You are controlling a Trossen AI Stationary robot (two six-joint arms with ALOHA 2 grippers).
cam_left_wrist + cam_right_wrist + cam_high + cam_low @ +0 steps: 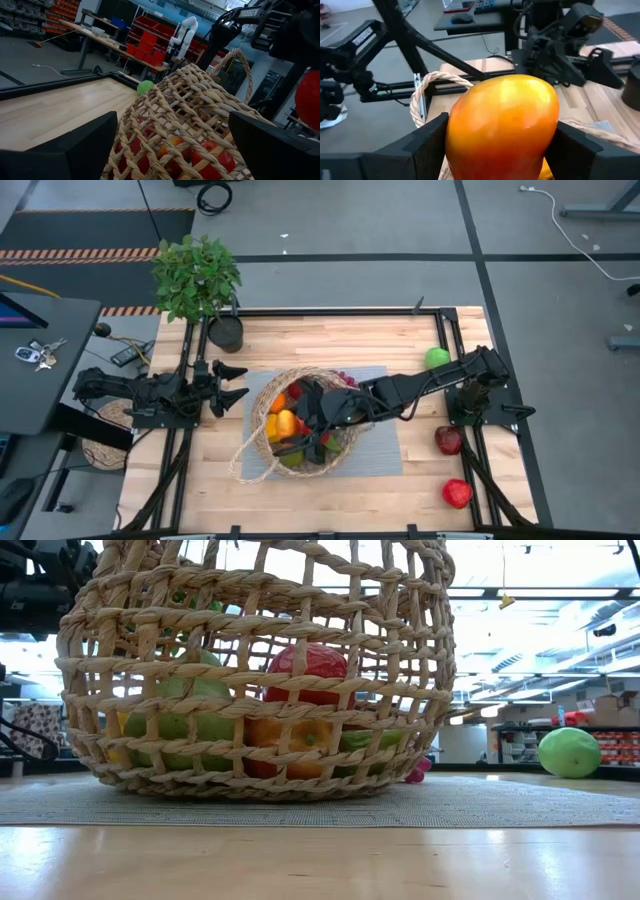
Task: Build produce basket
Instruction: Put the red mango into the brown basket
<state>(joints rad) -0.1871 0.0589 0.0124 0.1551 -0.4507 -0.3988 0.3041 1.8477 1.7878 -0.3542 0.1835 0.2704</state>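
An orange-yellow mango [502, 127] fills the right wrist view, pinched in the right claw [292, 423] over the basket [258, 412] at bench centre; released askew, I judge it could strike the handle [243, 462] or roll off the heaped produce [291, 395]. The left claw [232, 385] waits spread wide at 9 o'clock just beside the rim, while loose apples [449, 440] lie at 3 to 4 o'clock near the bench [340, 338] edge.

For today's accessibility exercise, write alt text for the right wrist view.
The right gripper holds an orange-yellow fruit between its two dark fingers, filling the middle of the picture. Behind it are a loop of the basket's wicker handle, the wooden table and the left arm.
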